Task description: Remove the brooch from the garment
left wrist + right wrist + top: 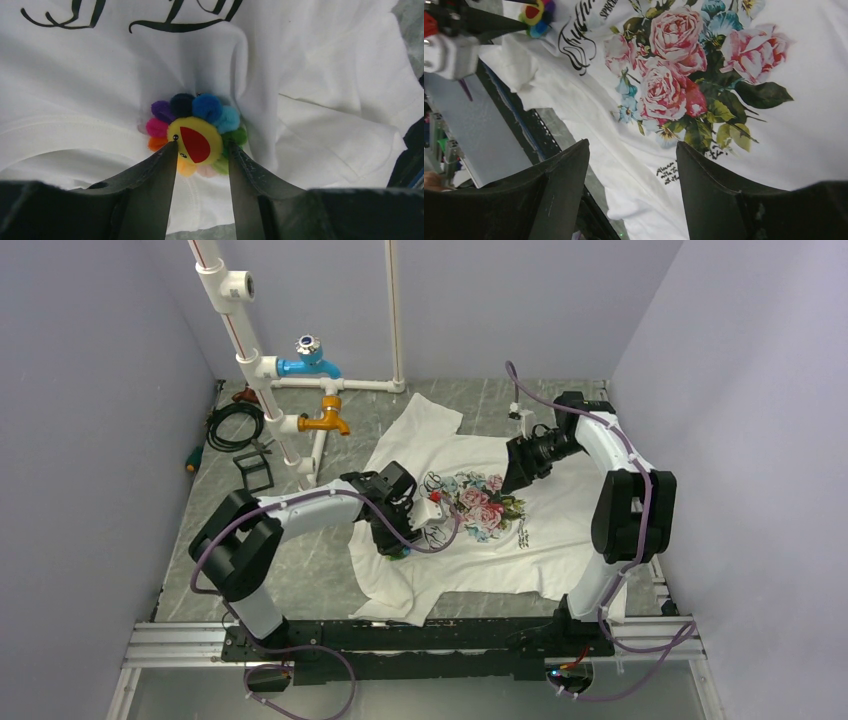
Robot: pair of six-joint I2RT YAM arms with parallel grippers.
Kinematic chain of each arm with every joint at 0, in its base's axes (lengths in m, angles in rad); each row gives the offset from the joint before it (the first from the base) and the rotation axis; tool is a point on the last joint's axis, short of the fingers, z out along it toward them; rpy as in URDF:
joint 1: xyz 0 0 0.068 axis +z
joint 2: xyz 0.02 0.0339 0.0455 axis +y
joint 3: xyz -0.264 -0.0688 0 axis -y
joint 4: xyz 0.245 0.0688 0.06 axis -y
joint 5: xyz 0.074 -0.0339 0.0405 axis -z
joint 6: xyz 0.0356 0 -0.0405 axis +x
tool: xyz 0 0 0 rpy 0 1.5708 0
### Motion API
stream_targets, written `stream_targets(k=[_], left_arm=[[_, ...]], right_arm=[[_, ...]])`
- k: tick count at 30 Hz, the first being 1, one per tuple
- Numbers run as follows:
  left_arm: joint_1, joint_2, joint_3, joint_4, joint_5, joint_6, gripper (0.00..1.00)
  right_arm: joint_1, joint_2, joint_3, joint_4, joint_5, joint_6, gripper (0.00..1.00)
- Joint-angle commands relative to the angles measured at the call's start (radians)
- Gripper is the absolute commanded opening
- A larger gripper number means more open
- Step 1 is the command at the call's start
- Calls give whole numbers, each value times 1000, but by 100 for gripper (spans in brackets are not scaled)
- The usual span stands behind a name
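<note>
As L end effector (202,148) hovers over fuzzy round brooch (199,125), white tee (325,75) puckers.

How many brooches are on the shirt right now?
1: the brooch, pinned on the shirt near the cursive lettering, between the left gripper fingers. Folds may hide others.

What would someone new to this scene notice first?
The rainbow flower brooch with its yellow smiling face stands out first, pinned on the white shirt and between the left hand's part-open fingers. Next comes the big pink and blue rose print across the shirt's middle, with the right hand open near it.
</note>
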Motion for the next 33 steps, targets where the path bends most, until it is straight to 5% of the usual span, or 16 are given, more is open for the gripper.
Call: stream_targets(k=[1,7,10,15,23,33], left_arm=[[-1,42,25,-25,33,-49,49],[-5,40,15,-28,12,-56,54],[-15,18,10,-50,34,-31,76],[-39,-5,-29,-24,4,-38,79],[-38,-7,-11,-2,-39,-80,45],[63,-41,97,-80,89,-90,8]], right_arm=[[0,-7,-16,31,-90,49,67],[1,-21,-38,48,-122,72,67],[37,-21,-41,46,-128,68,68],[46,-23,-50,57,-118,69,68],[51,-40,-60,78,-96,78,68],[62,-48,-84,103,-96,77,68]])
